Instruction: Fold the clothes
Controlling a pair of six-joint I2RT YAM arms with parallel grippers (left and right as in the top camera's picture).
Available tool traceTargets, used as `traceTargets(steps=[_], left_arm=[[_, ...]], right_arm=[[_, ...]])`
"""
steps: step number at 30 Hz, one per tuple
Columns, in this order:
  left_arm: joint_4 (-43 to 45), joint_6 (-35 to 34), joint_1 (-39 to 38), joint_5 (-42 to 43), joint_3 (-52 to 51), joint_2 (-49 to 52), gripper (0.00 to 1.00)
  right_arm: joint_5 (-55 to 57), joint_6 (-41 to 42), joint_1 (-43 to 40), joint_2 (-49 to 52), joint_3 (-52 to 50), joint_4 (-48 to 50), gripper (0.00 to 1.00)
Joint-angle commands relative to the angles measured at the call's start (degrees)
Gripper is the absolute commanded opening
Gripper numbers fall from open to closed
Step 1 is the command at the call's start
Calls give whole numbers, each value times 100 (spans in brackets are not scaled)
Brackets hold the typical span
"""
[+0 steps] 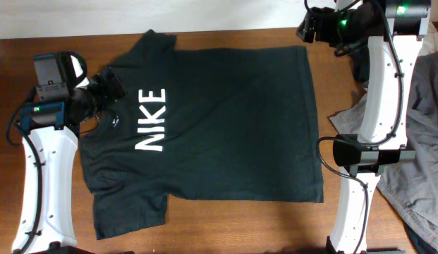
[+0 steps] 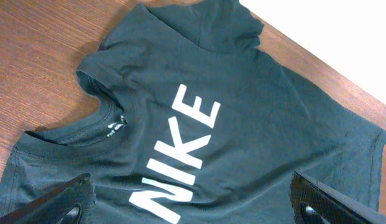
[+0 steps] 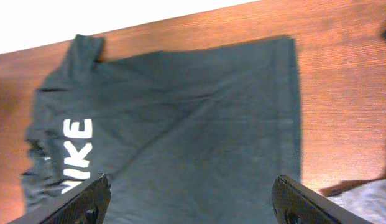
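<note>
Your dark T-shirt lies spread flat, face up, across the middle of the wooden table. Its white NIKE lettering sits toward your left arm's side. The collar points left, and the hem runs along the right. One sleeve reaches toward the far table edge, and the other lies at the near side. A few shallow wrinkles cross the body; the edges look unfolded.

Your left gripper hangs over the chest just beside the collar, fingers spread wide and holding nothing. Your right gripper is up by the far right corner of the shirt, its fingers also apart and empty.

You have only a thin strip of bare wood past the far side seam. A wider strip runs along the near side. The hem lies just beside your right arm's lower section. Beyond that arm a grey garment is heaped.
</note>
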Motion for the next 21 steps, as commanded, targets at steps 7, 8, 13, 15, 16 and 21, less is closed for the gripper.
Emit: traceTargets(steps=[7, 8, 13, 15, 16, 21], left_arm=[[4, 52, -15, -24, 90, 9, 99], [4, 52, -15, -24, 90, 9, 99], [4, 52, -15, -24, 90, 9, 99], [4, 52, -15, -22, 90, 9, 99], [4, 52, -15, -22, 90, 9, 99], [4, 52, -15, -22, 90, 9, 99]], right_arm=[[-680, 212, 55, -1482, -192, -37, 88], [-680, 212, 59, -1690, -282, -37, 89], [-654, 195, 59, -2798, -1161, -37, 95], [-638, 138, 57, -3259, -1683, -37, 96], [-614, 83, 57, -3491, -1974, -37, 96], [131, 33, 52, -4669, -3652, -37, 99]])
